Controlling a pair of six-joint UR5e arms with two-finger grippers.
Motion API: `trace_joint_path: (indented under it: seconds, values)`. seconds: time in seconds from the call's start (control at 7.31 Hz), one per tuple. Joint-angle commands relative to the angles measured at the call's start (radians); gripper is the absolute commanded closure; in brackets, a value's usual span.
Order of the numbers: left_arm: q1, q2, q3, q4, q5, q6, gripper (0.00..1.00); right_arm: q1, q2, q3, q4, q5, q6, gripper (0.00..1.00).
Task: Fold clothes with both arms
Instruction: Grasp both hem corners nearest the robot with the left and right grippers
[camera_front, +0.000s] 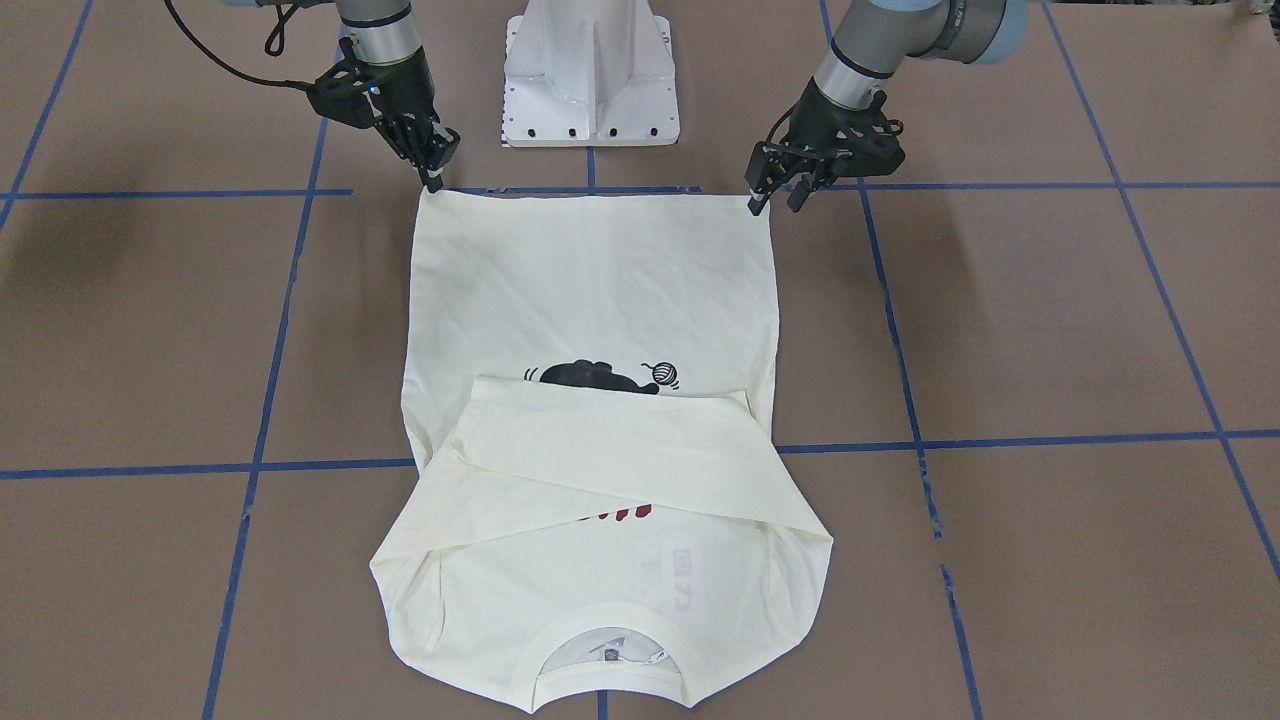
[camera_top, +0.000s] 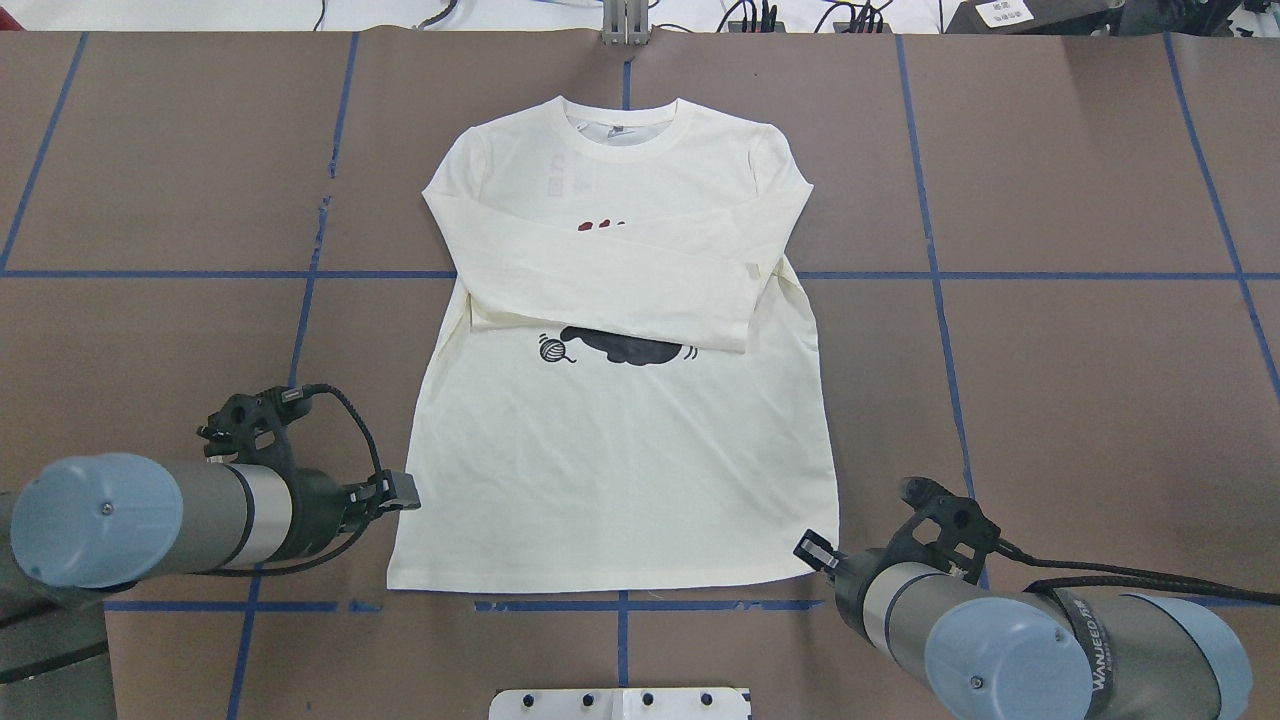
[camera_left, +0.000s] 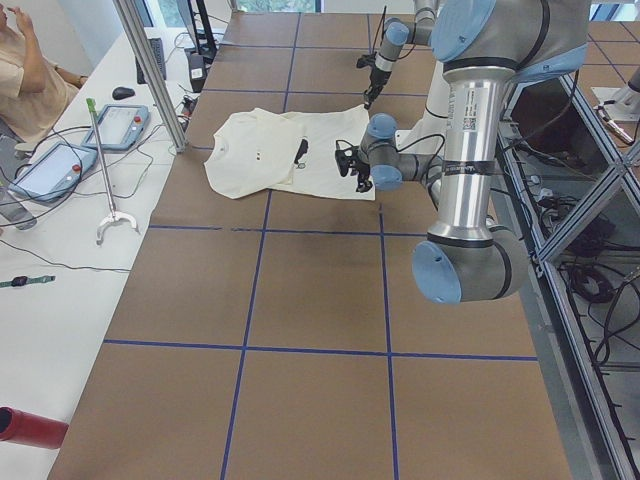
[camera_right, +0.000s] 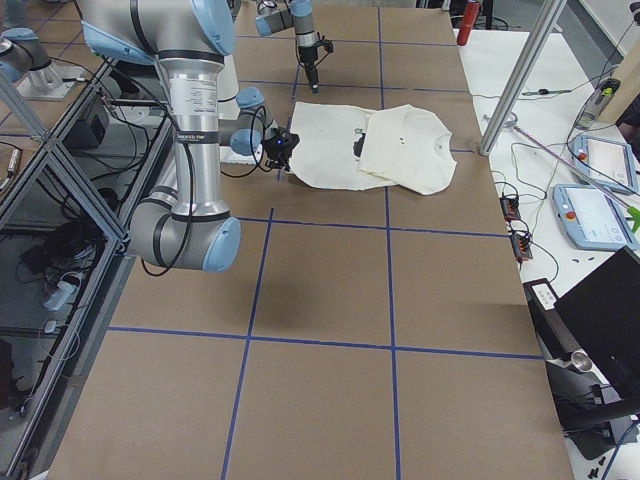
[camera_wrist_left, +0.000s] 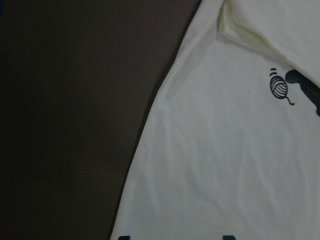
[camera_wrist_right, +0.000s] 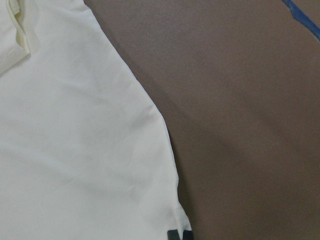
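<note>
Two arms lean in low from the robot's side of the table (camera_front: 1050, 330), the left arm (camera_top: 150, 515) and the right arm (camera_top: 1050, 630), each with its black gripper down at one bottom corner of the T-shirt (camera_front: 590, 290). The cream shirt lies flat and face up in the middle of the brown tabletop. Its hem (camera_front: 595, 194) runs along a blue tape line (camera_front: 960, 186) just in front of the white base (camera_front: 590, 75), and its collar (camera_front: 610, 660) points away from the robot. Both sleeves (camera_front: 620, 440) are folded in across the chest, one over the other. They cover the lower part of the black cat (camera_front: 590, 378) and nearly all of the red lettering (camera_front: 615, 515), while the little yarn ball (camera_front: 662, 374) beside the cat shows in full.

The left gripper (camera_front: 777, 205) sits at the hem corner on its own side with its two fingers plainly spread. Its wrist camera shows the tips well apart with cloth lying flat between them, and it has hold of nothing. The right gripper (camera_front: 433, 183) is at the other hem corner, its fingers drawn almost together. From its wrist camera the two black pads (camera_wrist_right: 173, 234) sit right against the very tip of the corner and seem to be pinching it, though the fabric there lies flat on the table and is not lifted.

Around the shirt the tabletop is marked off into large squares by more blue tape
</note>
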Motion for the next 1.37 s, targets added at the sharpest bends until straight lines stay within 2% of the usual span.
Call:
trace_joint_path:
  seconds: [0.0,0.27,0.41,0.55,0.96,1.23]
  values:
    - [0.135,-0.029,0.007,0.132,0.108,-0.101,0.36,-0.003,0.000,0.000,-0.001,0.000,0.000,1.00]
    - [0.141,-0.040,0.036,0.134,0.112,-0.101,0.38,-0.007,-0.001,0.000,-0.002,0.000,0.000,1.00]
    - [0.141,-0.064,0.059,0.134,0.112,-0.103,0.45,-0.007,-0.001,0.000,-0.002,-0.002,0.000,1.00]
    - [0.133,-0.070,0.050,0.136,0.112,-0.104,0.99,-0.007,-0.003,0.000,-0.002,-0.002,0.000,1.00]
    - [0.132,-0.075,0.026,0.165,0.106,-0.095,1.00,-0.008,-0.006,-0.003,-0.002,-0.002,0.000,1.00]
    - [0.126,-0.065,-0.048,0.185,0.101,-0.090,1.00,-0.008,-0.004,0.001,-0.002,-0.002,0.000,1.00]
